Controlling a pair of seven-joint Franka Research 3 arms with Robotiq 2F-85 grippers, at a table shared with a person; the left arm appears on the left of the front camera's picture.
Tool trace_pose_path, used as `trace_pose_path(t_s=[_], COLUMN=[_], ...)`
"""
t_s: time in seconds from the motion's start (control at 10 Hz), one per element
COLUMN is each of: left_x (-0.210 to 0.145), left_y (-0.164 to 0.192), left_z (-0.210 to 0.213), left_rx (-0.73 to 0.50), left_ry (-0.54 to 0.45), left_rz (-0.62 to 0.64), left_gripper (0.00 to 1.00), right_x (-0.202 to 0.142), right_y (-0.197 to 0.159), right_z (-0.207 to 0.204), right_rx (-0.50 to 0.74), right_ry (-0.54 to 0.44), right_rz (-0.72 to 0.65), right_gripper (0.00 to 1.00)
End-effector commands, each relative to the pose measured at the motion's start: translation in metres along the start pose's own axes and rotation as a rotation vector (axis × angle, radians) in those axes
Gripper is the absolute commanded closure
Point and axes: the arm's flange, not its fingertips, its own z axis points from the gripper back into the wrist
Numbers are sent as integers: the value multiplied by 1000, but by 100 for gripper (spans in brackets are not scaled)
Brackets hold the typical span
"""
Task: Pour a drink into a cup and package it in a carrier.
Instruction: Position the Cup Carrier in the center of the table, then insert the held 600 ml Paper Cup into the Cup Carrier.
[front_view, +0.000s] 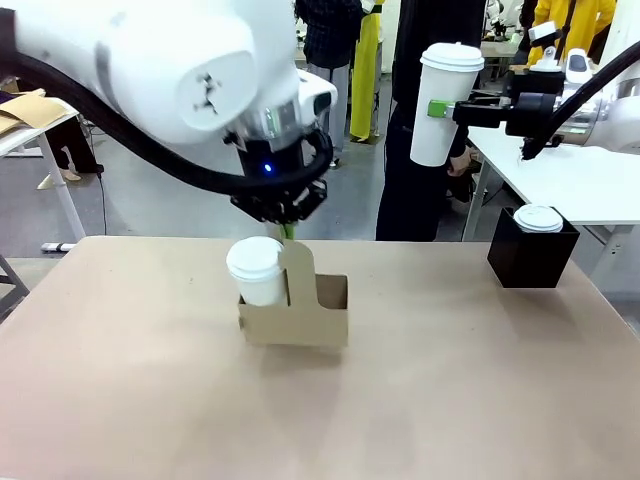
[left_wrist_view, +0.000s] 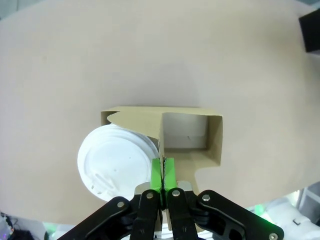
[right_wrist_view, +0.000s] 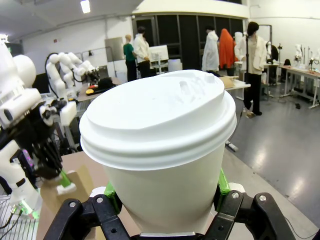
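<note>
The low brown cardboard carrier (front_view: 300, 325) hangs a little above mid-counter (front_view: 150, 400), with a short white lidded cup (front_view: 257, 268) standing in its left compartment. The left pincer (left_wrist_view: 162, 167) is clamped on the carrier's upright handle tab (front_view: 299, 268). The right pincer (front_view: 440, 108) grips a tall white lidded cup (right_wrist_view: 160, 150) high above the counter's far right

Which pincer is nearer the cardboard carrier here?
Left. The left pincer is shut on the carrier at its handle tab, touching it. The right pincer is raised off to the right, apart from it, holding a lidded white cup.
</note>
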Motion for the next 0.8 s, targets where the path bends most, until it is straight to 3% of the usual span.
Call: trace_pose_path(t_s=[0.0, 0.4, 0.5, 0.7], left_x=[0, -2, -5, -5], left_y=[-11, -26, -23, -23], left_z=[-20, -41, -30, -30], left_rx=[6, 79, 15, 15], left_ry=[5, 76, 33, 33], left_rz=[21, -6, -23, -23], left_gripper=[98, 98, 98, 98], right_x=[5, 5, 5, 5], right_y=[1, 1, 1, 1], right_z=[-1, -1, -1, -1], right_rx=[0, 0, 0, 0], right_ry=[-11, -11, -11, -11], right_rz=[-7, -7, -7, -7], right_gripper=[20, 20, 20, 20])
